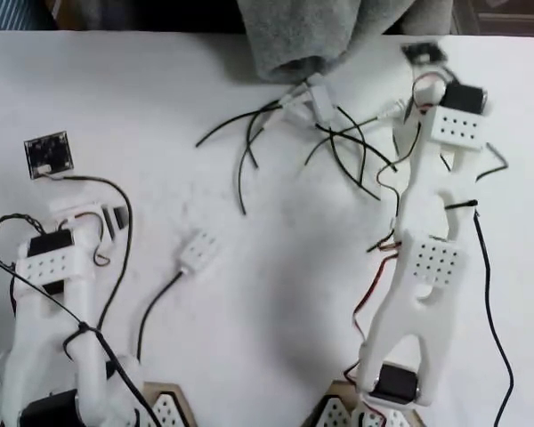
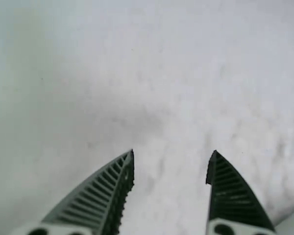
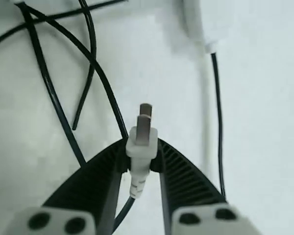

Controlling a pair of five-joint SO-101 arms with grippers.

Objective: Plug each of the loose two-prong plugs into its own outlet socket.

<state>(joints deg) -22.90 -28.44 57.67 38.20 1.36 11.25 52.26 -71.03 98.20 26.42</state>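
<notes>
My right gripper [image 3: 142,149] is shut on a white two-prong plug [image 3: 141,139], prongs pointing away from the wrist, its black cord trailing back between the fingers. In the high view this gripper [image 1: 408,108] sits at the far right of the table beside the tangle of black cords [image 1: 338,142]. A white socket block [image 1: 198,252] with a black cord lies left of centre. More white plug pieces [image 1: 313,100] lie near the far edge, one of them ahead of the held plug [image 3: 201,22]. My left gripper [image 2: 171,156] hangs open over bare table, at the left [image 1: 107,221].
A grey cloth [image 1: 329,31] drapes over the far edge. Small black square boards are carried on my left [image 1: 49,153] and right arms [image 1: 423,52]. Loose black cords [image 3: 54,93] cross the table under the right gripper.
</notes>
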